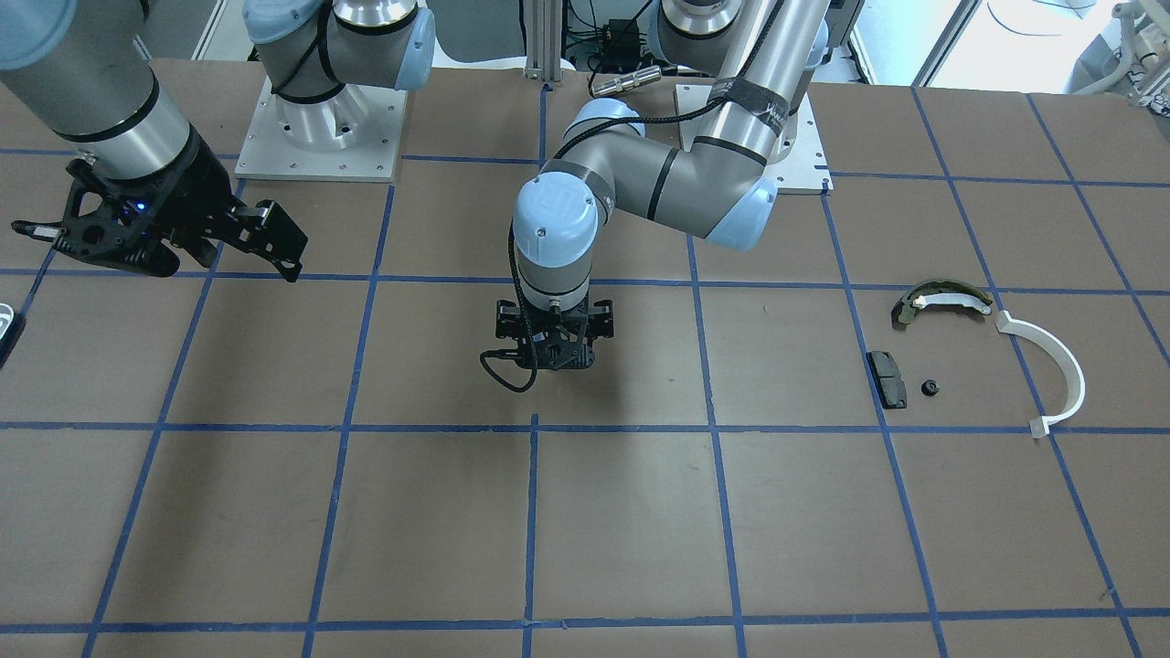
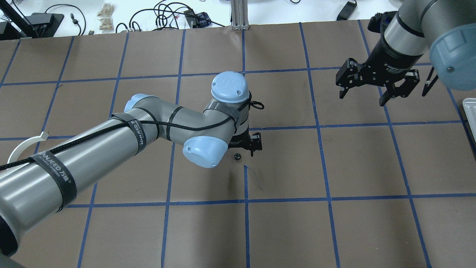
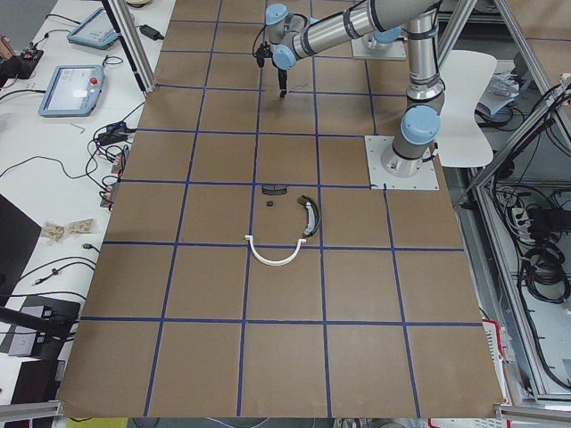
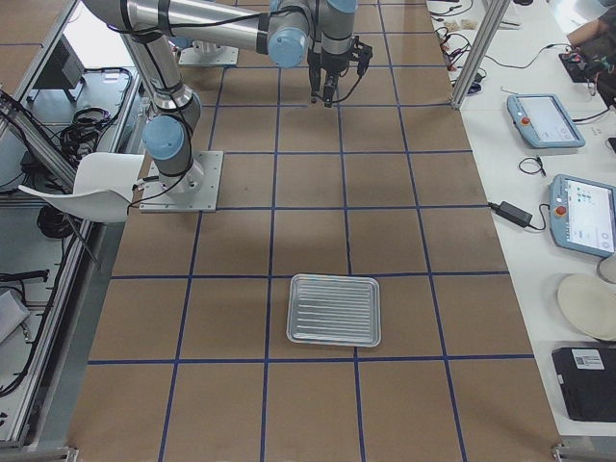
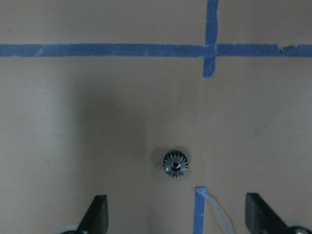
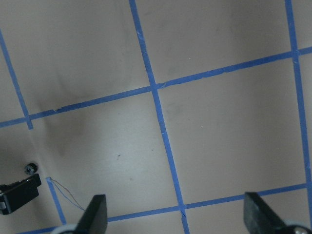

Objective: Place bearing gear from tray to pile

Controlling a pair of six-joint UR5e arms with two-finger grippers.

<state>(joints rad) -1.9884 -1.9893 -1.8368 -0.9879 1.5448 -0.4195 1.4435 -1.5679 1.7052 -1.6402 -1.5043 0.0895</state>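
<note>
A small black bearing gear (image 5: 175, 165) lies on the brown table near a blue tape crossing; it also shows in the overhead view (image 2: 236, 156). My left gripper (image 5: 175, 217) hovers over it, open, with the gear between and just ahead of the fingers. The pile lies on the robot's left: an olive-green shoe (image 1: 941, 302), a white half-ring (image 1: 1051, 366), a black pad (image 1: 887, 378) and a small black part (image 1: 930, 387). The metal tray (image 4: 334, 310) looks empty. My right gripper (image 2: 362, 97) is open, empty and held above the table.
The left arm's wrist (image 2: 202, 149) hangs low over the table's middle. The tray's edge shows at the overhead view's right side (image 2: 469, 111). A thin loose thread (image 2: 254, 176) lies by the tape next to the gear.
</note>
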